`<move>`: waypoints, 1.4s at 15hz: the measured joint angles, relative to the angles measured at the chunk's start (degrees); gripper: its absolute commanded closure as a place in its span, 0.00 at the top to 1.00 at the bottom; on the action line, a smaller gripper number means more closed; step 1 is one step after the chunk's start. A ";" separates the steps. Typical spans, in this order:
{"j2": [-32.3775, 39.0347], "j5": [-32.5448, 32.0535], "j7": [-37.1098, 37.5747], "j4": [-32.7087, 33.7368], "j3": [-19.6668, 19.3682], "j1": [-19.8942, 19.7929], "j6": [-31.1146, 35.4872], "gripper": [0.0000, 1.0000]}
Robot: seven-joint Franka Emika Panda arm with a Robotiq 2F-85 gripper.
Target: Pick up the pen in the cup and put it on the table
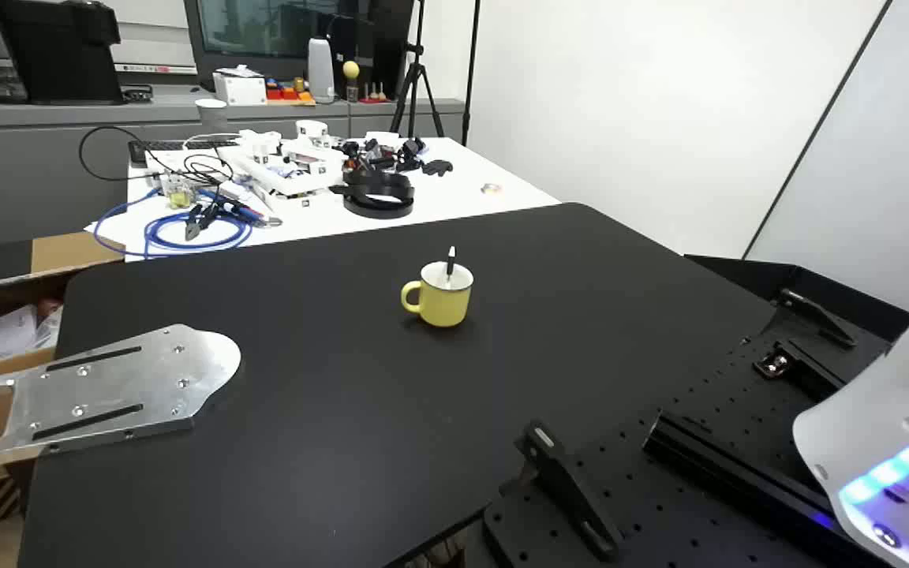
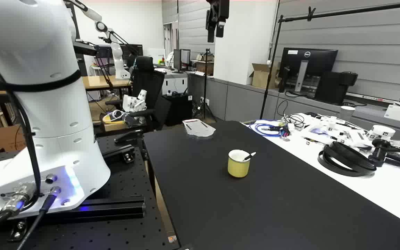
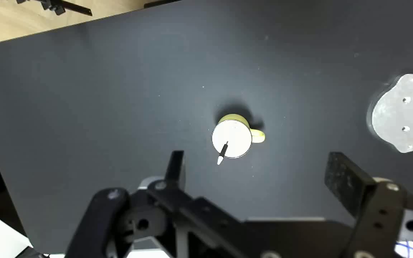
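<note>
The yellow cup (image 1: 445, 306) stands upright on the black table (image 1: 328, 363) in both exterior views (image 2: 238, 168). The pen (image 1: 451, 256) leans inside the cup, its white end above the rim and a dark section below it; it also shows in an exterior view (image 2: 250, 156). In the wrist view the cup (image 3: 236, 134) is near the middle, handle to the right, with the pen (image 3: 223, 153) across its lower rim. My gripper (image 3: 256, 156) is open and empty, high above the table; it also shows at the top of an exterior view (image 2: 215, 29).
A flat silver metal plate (image 1: 131, 379) lies on the table, out past its edge. A white table (image 1: 454, 197) with cables and tools adjoins the black one. The white robot base (image 2: 57, 156) stands on a perforated black mount with rails (image 1: 738, 465).
</note>
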 measured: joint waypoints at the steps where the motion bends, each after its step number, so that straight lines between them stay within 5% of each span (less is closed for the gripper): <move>1: 0.00 0.00 0.00 0.00 0.00 0.00 0.08 1.00; 16: 0.00 0.00 0.00 0.01 0.00 0.00 0.12 1.00; 21: 0.52 2.60 0.00 -0.28 -2.67 0.68 1.27 1.00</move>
